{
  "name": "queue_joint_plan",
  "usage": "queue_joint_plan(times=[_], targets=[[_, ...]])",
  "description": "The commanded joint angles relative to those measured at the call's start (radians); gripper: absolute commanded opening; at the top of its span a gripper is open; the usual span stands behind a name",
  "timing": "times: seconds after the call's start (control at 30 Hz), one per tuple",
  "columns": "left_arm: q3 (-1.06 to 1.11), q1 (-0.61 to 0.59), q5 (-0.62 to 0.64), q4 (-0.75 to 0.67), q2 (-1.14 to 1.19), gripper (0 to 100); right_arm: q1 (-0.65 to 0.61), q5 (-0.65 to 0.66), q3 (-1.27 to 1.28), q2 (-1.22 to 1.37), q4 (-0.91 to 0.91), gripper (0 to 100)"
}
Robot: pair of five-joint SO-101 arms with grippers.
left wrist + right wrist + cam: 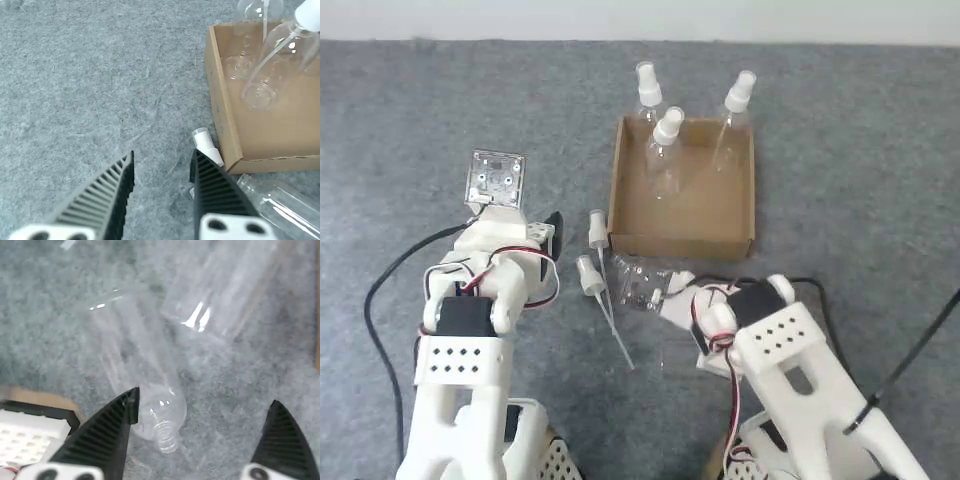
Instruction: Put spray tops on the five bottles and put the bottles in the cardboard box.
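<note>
The cardboard box (685,215) lies at the table's middle. Three clear bottles with white spray tops stand in or at its far side: one (648,95) at the back left, one (665,155) inside, one (732,120) at the back right. Two uncapped bottles (640,283) lie in front of the box. Two loose spray tops (597,230) (590,275) lie left of them. My left gripper (161,157) hangs open near a spray top (207,145). My right gripper (204,402) is open over one lying bottle (145,380), its neck between the fingers; the other bottle (225,290) lies beyond.
Grey carpet (840,150) covers the table, with free room left and right of the box. The box's near wall (222,115) stands just beside the left gripper. A cable (380,290) runs along the left arm and another (910,360) by the right arm.
</note>
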Motion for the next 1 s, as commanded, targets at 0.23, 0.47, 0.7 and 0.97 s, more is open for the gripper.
queue_joint_plan(times=[0.23, 0.47, 0.7, 0.97], targets=[[-0.044, 0.000, 0.006, -0.026, 0.002, 17, -0.047, 0.052, 0.023, -0.024, 0.053, 33.6], [-0.044, 0.000, 0.006, -0.026, 0.002, 17, -0.062, 0.044, 0.086, -0.022, -0.035, 33.6], [-0.044, 0.000, 0.008, -0.023, 0.002, 17, -0.059, 0.044, 0.143, -0.022, -0.073, 33.6], [-0.044, 0.000, 0.008, -0.023, 0.002, 17, -0.059, 0.043, 0.158, -0.022, -0.096, 26.0]])
